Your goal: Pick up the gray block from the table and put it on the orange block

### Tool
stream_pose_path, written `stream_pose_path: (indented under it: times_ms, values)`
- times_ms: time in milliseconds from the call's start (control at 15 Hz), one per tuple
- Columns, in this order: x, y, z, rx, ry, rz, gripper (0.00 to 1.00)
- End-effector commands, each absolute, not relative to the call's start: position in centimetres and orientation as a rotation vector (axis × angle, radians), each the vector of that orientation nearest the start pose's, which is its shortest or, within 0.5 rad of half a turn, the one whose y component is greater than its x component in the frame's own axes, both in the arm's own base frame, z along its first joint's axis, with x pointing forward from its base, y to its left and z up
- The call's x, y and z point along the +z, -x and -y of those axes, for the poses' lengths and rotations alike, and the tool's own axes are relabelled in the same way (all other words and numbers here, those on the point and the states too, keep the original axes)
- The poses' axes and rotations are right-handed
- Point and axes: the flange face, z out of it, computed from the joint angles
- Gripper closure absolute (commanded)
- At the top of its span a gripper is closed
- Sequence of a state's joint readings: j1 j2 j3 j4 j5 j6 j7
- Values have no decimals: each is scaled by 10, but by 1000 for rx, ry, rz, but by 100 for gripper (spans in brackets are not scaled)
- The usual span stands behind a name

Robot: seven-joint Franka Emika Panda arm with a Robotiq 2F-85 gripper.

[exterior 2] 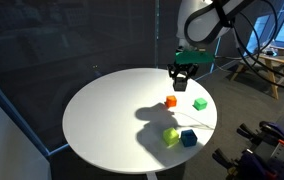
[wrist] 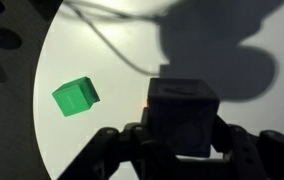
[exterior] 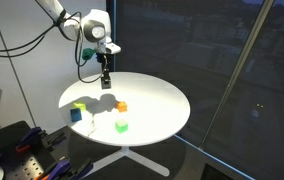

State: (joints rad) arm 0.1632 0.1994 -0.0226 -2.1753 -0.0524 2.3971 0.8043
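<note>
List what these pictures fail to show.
- Wrist view: the orange block is almost wholly hidden under the gray block held in the gripper.
- Wrist view: the blue block and yellow-green block fall outside the frame.
- Both exterior views: the blocks are too small to tell how high the gray block hangs above the orange one.

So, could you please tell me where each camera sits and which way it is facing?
Exterior view: beside the table, raised, looking down across it; the arm enters upper left, gripper above the cubes.
Exterior view: another side, raised, looking down; the arm enters upper right, above the orange block.
Wrist view: on the wrist, looking down; fingers clamp the gray block.
Shared: all three show the green cube.
</note>
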Motion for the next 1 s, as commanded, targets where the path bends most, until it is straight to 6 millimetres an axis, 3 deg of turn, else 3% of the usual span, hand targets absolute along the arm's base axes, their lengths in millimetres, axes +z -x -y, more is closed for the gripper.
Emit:
stream_pose_path:
  times_ms: [0, 600, 933]
  values:
    - [307, -558, -67, -86, 3007, -1003, 71]
    - [302, -576, -54, -147, 2998, -1022, 71]
    - [287, -586, -50, -125, 3021, -1021, 71]
